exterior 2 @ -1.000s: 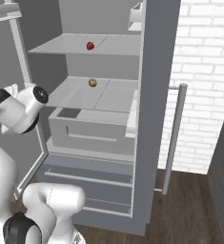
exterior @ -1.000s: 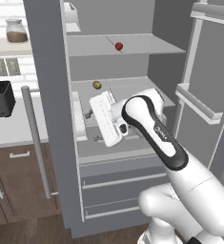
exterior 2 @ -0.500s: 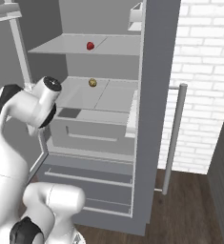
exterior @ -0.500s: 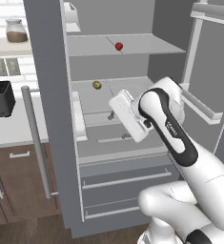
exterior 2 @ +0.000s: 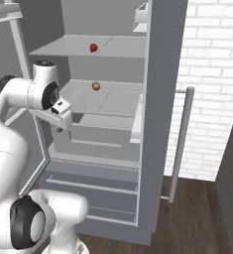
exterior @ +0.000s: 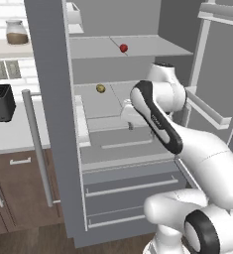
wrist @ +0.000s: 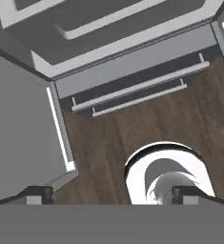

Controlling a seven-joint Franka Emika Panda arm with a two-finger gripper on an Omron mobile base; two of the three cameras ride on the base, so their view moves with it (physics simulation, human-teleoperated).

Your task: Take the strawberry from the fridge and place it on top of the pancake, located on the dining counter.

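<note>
The strawberry (exterior: 123, 48) (exterior 2: 93, 47) lies small and red on the upper shelf of the open fridge (exterior: 48, 99) (exterior 2: 160, 99). My gripper (exterior: 130, 124) (exterior 2: 61, 128) hangs in front of the middle shelf, below the strawberry and a little to its right in the left base view, pointing down. In the hand view the gripper (wrist: 111, 196) is open with nothing between its fingertips (wrist: 37, 193), and it looks down on the fridge's lower drawers and the wood floor. The pancake and the dining counter are out of view.
A small yellowish-brown round item (exterior: 100, 88) (exterior 2: 95, 86) sits on the middle shelf. The right fridge door with its bins (exterior: 207, 106) stands open beside my arm. A black toaster (exterior: 0, 103) sits on the pale worktop left of the fridge. Two drawers (exterior: 123, 193) lie below.
My arm has swung right and risen in front of the middle shelf, with the hand turning to point downward. The gripper has stayed open.
</note>
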